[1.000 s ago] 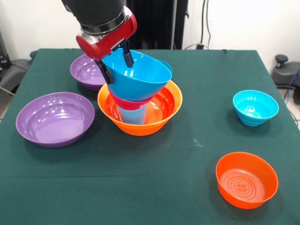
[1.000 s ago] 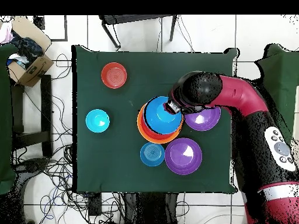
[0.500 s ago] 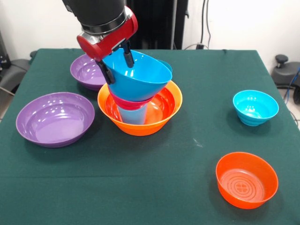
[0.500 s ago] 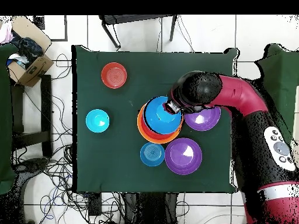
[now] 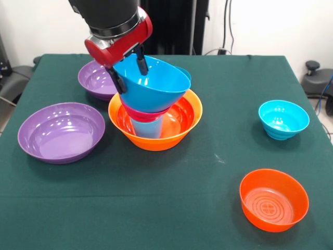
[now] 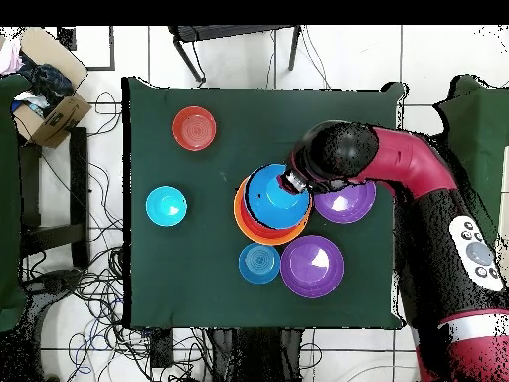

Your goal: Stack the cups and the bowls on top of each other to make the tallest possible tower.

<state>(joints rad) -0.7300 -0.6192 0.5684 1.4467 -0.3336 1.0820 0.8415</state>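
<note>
The tower stands mid-table. Its base is a large orange bowl [image 5: 155, 130] [image 6: 249, 227], and in that bowl a light blue cup [image 5: 146, 127] carries a magenta bowl [image 5: 143, 112]. A blue bowl [image 5: 153, 86] [image 6: 275, 195] sits on top, tilted toward the right of the front view. My gripper [image 5: 130, 74] [image 6: 291, 182] is open around the blue bowl's raised rim, with one finger [image 5: 118, 83] outside the rim and the other inside.
A purple bowl [image 5: 61, 132] [image 6: 312, 266] lies left of the tower, and a second purple bowl [image 5: 96, 79] [image 6: 345, 202] lies behind it under the arm. A cyan bowl [image 5: 283, 120] [image 6: 166, 206] and a red-orange bowl [image 5: 273, 199] [image 6: 194, 128] lie to the right. A small blue bowl [image 6: 258, 263] sits beside the tower.
</note>
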